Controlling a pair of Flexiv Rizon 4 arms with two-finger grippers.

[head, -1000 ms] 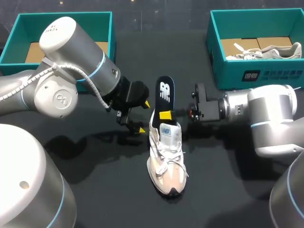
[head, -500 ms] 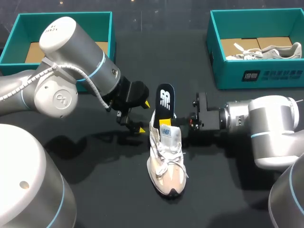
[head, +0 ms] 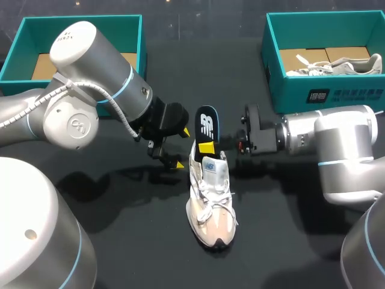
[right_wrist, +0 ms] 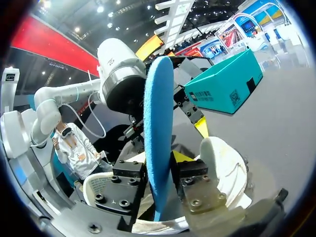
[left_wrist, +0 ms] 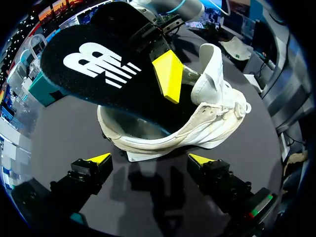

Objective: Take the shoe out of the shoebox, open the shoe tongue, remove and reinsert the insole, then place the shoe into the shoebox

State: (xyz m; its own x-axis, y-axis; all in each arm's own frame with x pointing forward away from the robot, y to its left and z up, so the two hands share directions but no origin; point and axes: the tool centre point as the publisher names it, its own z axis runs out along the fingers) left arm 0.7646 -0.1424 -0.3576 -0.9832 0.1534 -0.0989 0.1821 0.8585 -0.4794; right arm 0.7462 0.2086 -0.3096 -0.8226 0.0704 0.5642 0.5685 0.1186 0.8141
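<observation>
The shoe stands upright in the middle of the dark table, its toe toward the near edge and its heel toward the far side, with bare table all round it and well apart from both boxes. The insole rises steeply out of the heel opening. Its lower end sits inside the shoe and its black top face with the white mark leans back above the heel. The right gripper reaches in from the right and is clamped on the insole just above the shoe's collar. In the right wrist view a finger presses each face of the blue underside. The left gripper hangs just beside the heel on the shoe's left, its fingers spread wide with nothing between them. In the left wrist view a strip of bare table separates its yellow tips from the shoe's side wall. The tongue stands up, pulled away from the opening. The left box sits at the far left corner behind the left arm. The right box sits at the far right and holds a second shoe.
</observation>
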